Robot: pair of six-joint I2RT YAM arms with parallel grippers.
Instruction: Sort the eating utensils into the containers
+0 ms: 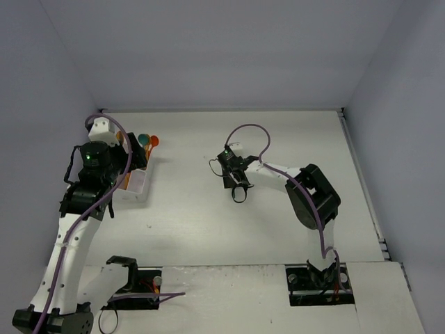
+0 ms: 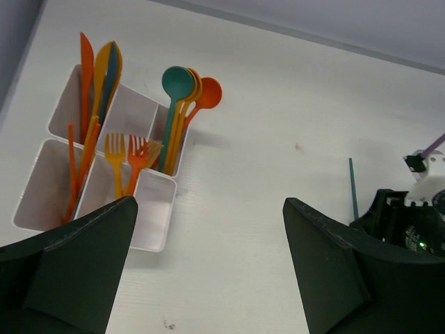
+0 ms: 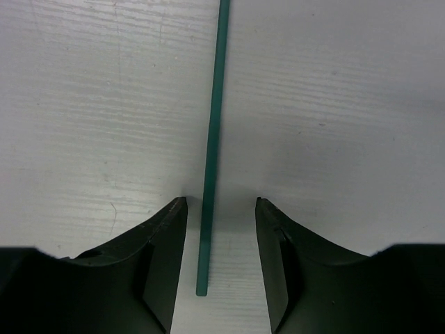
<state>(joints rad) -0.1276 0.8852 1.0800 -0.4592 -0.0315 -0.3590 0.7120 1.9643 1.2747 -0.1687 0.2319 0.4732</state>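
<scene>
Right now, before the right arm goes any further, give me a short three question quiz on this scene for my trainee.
1. True or false: the right hand is shut on the teal stick.
2. In the white box, the frontmost spoon is: A) teal, B) white, C) black.
3. Fill in: the left hand holds ___.

Key: 1 false, it stands open astride the stick. 2 A. 3 nothing.

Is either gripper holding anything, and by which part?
Nothing is held. The open right gripper straddles the teal stick near one end; the left gripper is open, empty.
</scene>
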